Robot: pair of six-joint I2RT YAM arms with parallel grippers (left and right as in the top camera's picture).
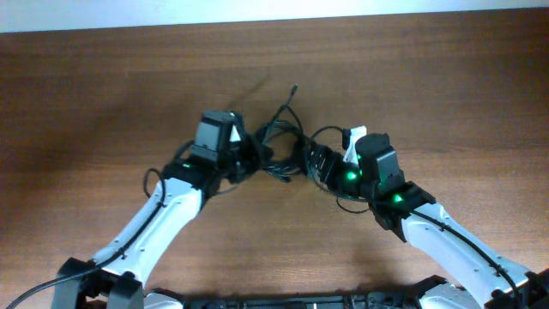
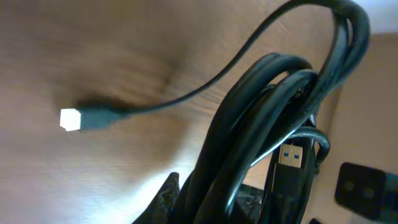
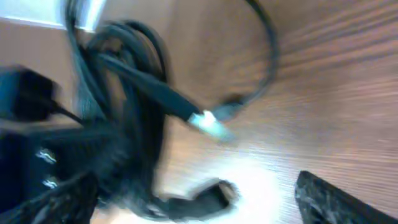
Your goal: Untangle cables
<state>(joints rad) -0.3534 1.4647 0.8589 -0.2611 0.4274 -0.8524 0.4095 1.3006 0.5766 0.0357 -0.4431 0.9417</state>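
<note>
The cables (image 1: 283, 142) hang in a black tangle above the middle of the wooden table (image 1: 103, 94), between the two arms. One loose end runs out toward the far edge and stops at a small plug (image 1: 294, 87).

The left gripper (image 1: 250, 156) sits at the left side of the tangle. In its wrist view the cables (image 2: 261, 106) rise as a thick bundle of loops from between the fingers (image 2: 166, 198), and the left gripper (image 2: 208, 202) is clamped on that bundle. A single strand curves away to the left and ends in a white-tipped plug (image 2: 71, 119) over the table. A USB plug (image 2: 291, 158) with a metal shell hangs among the loops on the right.

The right gripper (image 1: 316, 163) is at the right side of the tangle. Its wrist view is blurred. There the right gripper (image 3: 194, 180) has its fingers (image 3: 336, 199) spread wide apart with bare wood between them. The cables (image 3: 130, 93) hang bunched by the left finger, and one light-tipped connector (image 3: 208, 123) sticks out toward the right.
</note>
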